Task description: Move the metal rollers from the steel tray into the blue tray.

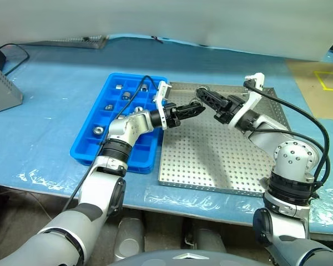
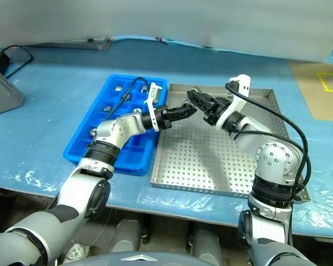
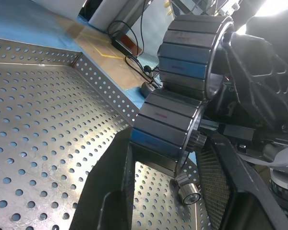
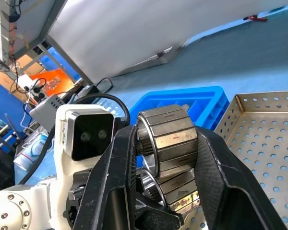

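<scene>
- Rollers (image 1: 98, 131): several sit in blue tray (image 1: 86, 147) compartments; two are held above the steel tray (image 1: 211, 160), one in each gripper.
- Right gripper (image 4: 167, 143): jaws clamped on one of these rollers.
- Left gripper (image 1: 195, 108): jaws narrowed around the other roller, likely taking it toward the blue tray.

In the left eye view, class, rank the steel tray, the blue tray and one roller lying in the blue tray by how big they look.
1. Steel tray, the largest.
2. Blue tray, narrower.
3. Roller, by far the smallest, sitting in one compartment.
</scene>
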Controlling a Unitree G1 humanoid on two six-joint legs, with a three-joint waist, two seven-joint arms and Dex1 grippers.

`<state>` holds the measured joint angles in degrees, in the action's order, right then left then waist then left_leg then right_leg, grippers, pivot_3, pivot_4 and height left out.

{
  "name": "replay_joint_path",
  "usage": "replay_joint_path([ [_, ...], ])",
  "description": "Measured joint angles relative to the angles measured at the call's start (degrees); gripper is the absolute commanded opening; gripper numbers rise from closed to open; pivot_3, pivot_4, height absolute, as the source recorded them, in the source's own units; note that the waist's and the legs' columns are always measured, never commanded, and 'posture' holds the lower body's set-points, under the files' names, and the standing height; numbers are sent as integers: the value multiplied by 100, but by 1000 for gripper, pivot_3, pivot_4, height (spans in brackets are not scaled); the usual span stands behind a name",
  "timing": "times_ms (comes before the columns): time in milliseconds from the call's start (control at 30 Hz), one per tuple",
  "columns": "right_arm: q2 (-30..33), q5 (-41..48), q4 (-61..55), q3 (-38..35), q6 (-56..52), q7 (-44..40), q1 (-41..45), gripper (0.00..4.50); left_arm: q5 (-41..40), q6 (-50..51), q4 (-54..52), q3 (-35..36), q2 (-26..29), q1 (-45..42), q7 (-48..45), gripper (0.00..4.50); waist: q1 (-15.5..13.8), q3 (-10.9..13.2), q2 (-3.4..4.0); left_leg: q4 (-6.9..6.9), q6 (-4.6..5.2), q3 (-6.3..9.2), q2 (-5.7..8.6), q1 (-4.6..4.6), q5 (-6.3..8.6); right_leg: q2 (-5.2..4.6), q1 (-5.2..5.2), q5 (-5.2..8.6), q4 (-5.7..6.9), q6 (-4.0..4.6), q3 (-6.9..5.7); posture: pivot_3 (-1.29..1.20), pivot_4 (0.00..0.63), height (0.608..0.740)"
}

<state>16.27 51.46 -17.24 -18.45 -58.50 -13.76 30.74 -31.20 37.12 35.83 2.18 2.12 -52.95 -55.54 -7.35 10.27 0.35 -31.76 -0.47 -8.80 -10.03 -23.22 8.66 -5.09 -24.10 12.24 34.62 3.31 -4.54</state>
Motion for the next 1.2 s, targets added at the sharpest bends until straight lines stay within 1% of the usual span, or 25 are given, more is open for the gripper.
replay_joint_path([
  [300,75,-313,186,364,411,26,-21,1274,352,-760,610,-5,-134,-230,574,1450,7,0,0,0,1,3,1,0,0,1,0,-1,0,-2,-1,57,150,740],
  [433,157,-787,503,461,510,308,-115,1274,379,-1197,788,446,75,-346,1010,1450,9,1,-1,-1,-1,5,3,-1,-2,1,0,-1,2,-2,-2,59,150,740],
  [567,127,-1082,821,403,690,549,-79,1274,474,-1362,827,511,80,-374,1026,1450,-27,1,-1,-1,2,8,12,-8,-1,-5,0,-1,0,-4,-2,57,150,740],
  [700,153,-1082,817,402,717,478,-26,1274,526,-1361,873,471,-38,-374,987,1450,-27,1,-2,-4,12,8,11,-10,3,-6,0,1,0,-7,-1,51,150,740],
  [833,347,-1124,737,412,714,358,-180,1274,627,-1299,841,328,-25,-357,783,1450,-24,1,-2,-4,14,8,10,-9,3,-5,0,2,1,-8,-1,43,150,740],
  [900,505,-1195,656,475,706,255,-351,1274,645,-1168,687,187,-18,-281,584,1450,-24,1,-2,-5,16,8,11,-9,4,-6,1,2,1,-7,-1,39,150,740],
  [933,723,-1255,549,538,704,150,-554,1274,647,-1058,503,27,2,-197,376,1450,-38,1,-2,-5,16,8,11,-10,4,-6,1,2,0,-8,-1,39,150,740],
  [1033,1049,-1357,490,487,695,-12,-996,1274,700,-890,230,-222,138,-3,42,1450,-35,1,-2,-12,35,7,10,-8,-1,-6,4,4,4,-10,0,29,150,740],
  [1200,1172,-1342,256,292,667,-162,-1617,1274,901,-908,187,-428,207,81,-51,1450,-4,1,-2,-17,35,6,10,-1,8,-6,8,3,4,-12,1,11,150,740],
])
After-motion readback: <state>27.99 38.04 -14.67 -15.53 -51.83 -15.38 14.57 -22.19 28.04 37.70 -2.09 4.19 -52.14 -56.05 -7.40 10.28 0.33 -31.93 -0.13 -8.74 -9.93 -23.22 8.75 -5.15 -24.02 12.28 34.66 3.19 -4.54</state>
